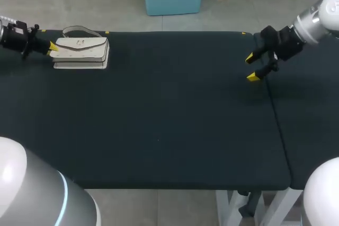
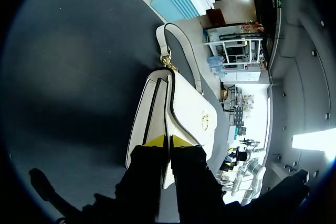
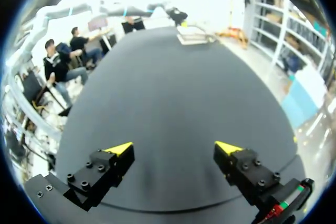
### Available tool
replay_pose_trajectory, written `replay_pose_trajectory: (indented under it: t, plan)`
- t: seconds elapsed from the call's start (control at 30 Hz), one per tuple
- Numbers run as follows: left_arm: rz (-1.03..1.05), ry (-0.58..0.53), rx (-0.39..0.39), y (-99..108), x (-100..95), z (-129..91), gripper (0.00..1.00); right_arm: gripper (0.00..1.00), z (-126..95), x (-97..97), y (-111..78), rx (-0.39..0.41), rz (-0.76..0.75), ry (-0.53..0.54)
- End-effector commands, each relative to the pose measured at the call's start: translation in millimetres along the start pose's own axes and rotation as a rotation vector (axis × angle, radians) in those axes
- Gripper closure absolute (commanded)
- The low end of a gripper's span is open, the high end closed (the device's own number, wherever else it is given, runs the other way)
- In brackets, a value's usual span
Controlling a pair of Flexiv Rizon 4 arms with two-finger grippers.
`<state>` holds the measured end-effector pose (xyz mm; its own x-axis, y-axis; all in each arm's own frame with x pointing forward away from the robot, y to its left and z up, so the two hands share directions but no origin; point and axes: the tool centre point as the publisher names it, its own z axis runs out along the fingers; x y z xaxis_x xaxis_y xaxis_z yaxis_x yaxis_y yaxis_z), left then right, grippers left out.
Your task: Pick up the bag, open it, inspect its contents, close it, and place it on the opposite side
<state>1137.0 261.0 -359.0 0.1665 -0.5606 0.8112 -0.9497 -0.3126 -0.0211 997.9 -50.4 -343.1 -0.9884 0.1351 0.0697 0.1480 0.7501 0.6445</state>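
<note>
Head view: found the bag (image 1: 81, 52) lying flat on the table (image 1: 159, 120) at its far left part, long axis running left to right along the far edge, strap (image 1: 79, 29) flopped toward that edge. Noted the left gripper (image 1: 51, 47) at the bag's left short end, touching it and in line with the long axis. Noted the right gripper (image 1: 251, 68) well apart over the table's right part, jaws wide apart, holding nothing. Left wrist view: confirmed the bag (image 2: 178, 108) directly ahead of the fingers (image 2: 156, 141), stretching away lengthwise, clasp (image 2: 206, 120) facing up, strap at the far end. Recorded jaws drawn almost together on the near end, apparently clamped on the thin edge of the flap (image 2: 189, 103); could not make out the depth of bite, so judged it a shallow pinch. Right wrist view: saw nothing held between the parted yellow tips; spotted the bag (image 3: 193, 35) far across the table, straight ahead, with the left gripper (image 3: 177, 17) at it. Assessment: left arm plainly nearer and on the bag; expect the long body to sag from a grip at one end, so advise a slow raise, and allow for the right arm crossing the whole table before any opening.
</note>
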Motion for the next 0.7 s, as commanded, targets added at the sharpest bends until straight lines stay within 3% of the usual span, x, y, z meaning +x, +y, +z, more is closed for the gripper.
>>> replay_pose_trajectory:
  t: [0.03,0.33,0.37,0.5,0.57,0.63,0.7]
  plan:
    - [-0.005,0.013,-1.012,11.5,-1.9,-1.6,1.0,0.0,-0.3,-1.0,-0.3,-0.001,0.0,0.004]
    - [-0.022,0.015,-1.009,52.7,9.9,11.0,1.0,0.0,-0.3,-1.0,-0.3,-0.001,0.0,0.004]
    - [-0.02,0.016,-1.009,56.0,11.0,12.1,0.77,0.0,-0.3,-1.0,-0.3,-0.001,0.0,0.004]
    - [-0.016,0.017,-1.022,59.5,11.5,14.6,0.6,0.0,-0.3,-1.0,-0.3,-0.001,0.0,0.004]
    - [-0.016,0.015,-1.028,59.5,11.6,14.9,0.62,0.0,-0.3,-1.0,-0.3,-0.001,0.0,0.004]
    - [-0.016,0.016,-1.032,59.3,11.5,16.1,0.71,0.0,-0.3,-1.0,-0.3,-0.001,0.0,0.004]
    - [-0.022,0.013,-1.035,58.3,10.2,18.1,0.94,0.0,-0.3,-1.0,-0.3,-0.001,0.0,0.004]
